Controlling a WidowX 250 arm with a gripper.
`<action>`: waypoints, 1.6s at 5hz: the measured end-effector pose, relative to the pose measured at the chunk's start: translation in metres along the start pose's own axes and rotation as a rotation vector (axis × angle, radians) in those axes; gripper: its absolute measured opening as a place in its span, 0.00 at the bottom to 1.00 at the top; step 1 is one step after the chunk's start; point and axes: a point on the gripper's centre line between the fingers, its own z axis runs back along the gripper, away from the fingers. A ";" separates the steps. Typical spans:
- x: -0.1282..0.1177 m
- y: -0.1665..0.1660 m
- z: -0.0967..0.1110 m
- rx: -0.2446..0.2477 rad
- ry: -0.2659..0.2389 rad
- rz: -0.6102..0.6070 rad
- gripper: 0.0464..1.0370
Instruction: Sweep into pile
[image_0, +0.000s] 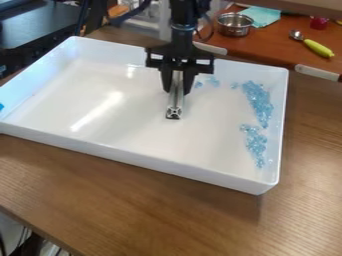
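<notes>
Brown wood-grain worktop (127, 192) fills the lower frame and carries a white, high-sided rectangular tray (133, 160).

Material: translucent light-blue pieces, inside the tray on its right side. Two elongated clusters, the upper (258, 104) and the lower (254, 145), nearly meet end to end along the right wall. A few loose bits (212, 81) are near the far wall, just right of the hand (177, 92). Judged: partly gathered, not one pile; the strays remain to be brought in.

Tool: silver metal bar (175, 102), right of the tray's middle, its end face toward the camera. The hand is narrowed on it, one finger each side of its upper part, presumably so the bar's length is free to serve as the sweeping edge. Whether it touches the tray floor cannot be told.

The black robot arm (182, 32) comes in from the top edge. The tray walls probably serve to contain the pieces and give a stop to push against. Next pass likely needs the bar low and beyond the strays; risk: bits slipping under or around it.

Background, upper right: orange-brown worktop (284, 47) with a round metal bowl (234, 24), a teal cloth (260, 16) and a yellow-handled spoon (318, 48).
</notes>
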 end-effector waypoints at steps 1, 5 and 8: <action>0.001 -0.017 0.000 -0.009 0.010 -0.001 0.33; -0.011 -0.092 0.015 -0.104 0.050 -0.104 0.33; -0.013 0.058 0.058 -0.114 -0.025 -0.003 0.33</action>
